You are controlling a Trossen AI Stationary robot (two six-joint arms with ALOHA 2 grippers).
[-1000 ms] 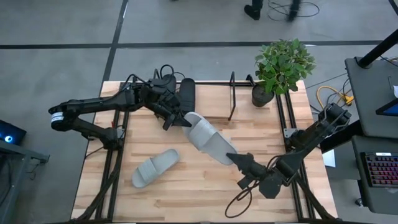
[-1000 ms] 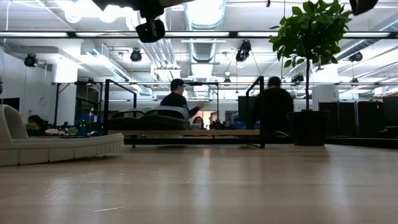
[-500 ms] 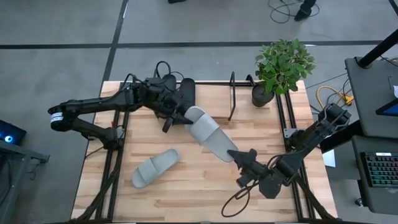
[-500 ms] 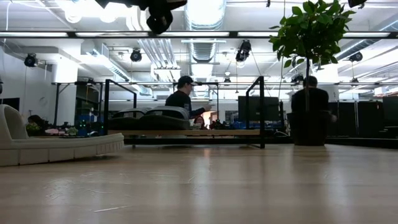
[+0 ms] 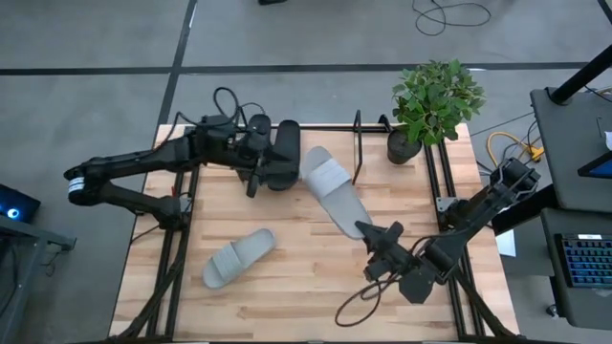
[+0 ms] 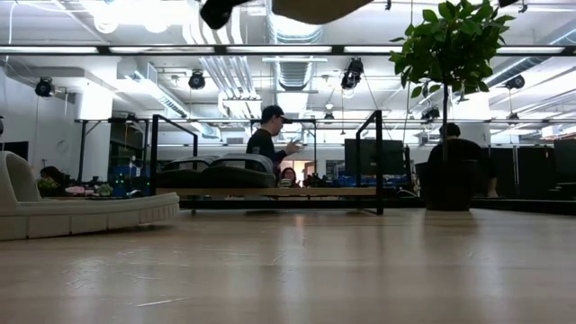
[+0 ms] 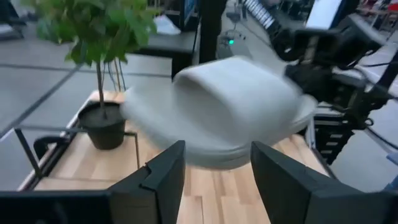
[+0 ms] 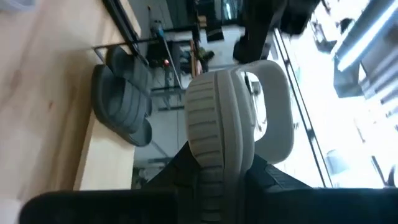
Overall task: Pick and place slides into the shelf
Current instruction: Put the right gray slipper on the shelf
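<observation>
Since a second ago: carried light grey slide (image 5: 331, 188) swung toward the shelf (image 5: 356, 145), toe now up beside the shelf's upright right-end loop instead of lying out across the middle of the tabletop (image 5: 316, 287). Left tool (image 5: 256, 174) let go of that slide's toe and pulled back toward the two black slides (image 5: 274, 153); fingers (image 7: 163, 177) now parted, nothing between them, the grey strap just ahead in the left wrist view. Right tool (image 5: 375, 237) moved up the tabletop with the slide.

Right tool clamped narrow on the heel end of the light grey slide (image 8: 221, 134), ribbed sole edge running up between the dark fingers in the right wrist view. Slide held off the wood, angled from the right tool up toward the shelf, its underside (image 6: 319, 8) just showing at the top edge of the low view.

Two black slides side by side on the shelf's wooden base board, at its left part, heels toward the back rail; also seen as dark humps (image 6: 216, 171) on the board in the low view. Second light grey slide (image 5: 239, 257) lying flat on the tabletop, near the left front, well apart from the shelf.

Potted plant (image 5: 432, 103) at the back right corner of the tabletop, just beside the shelf's right end. Beyond the tabletop, two people (image 6: 270, 144) standing in the room.
</observation>
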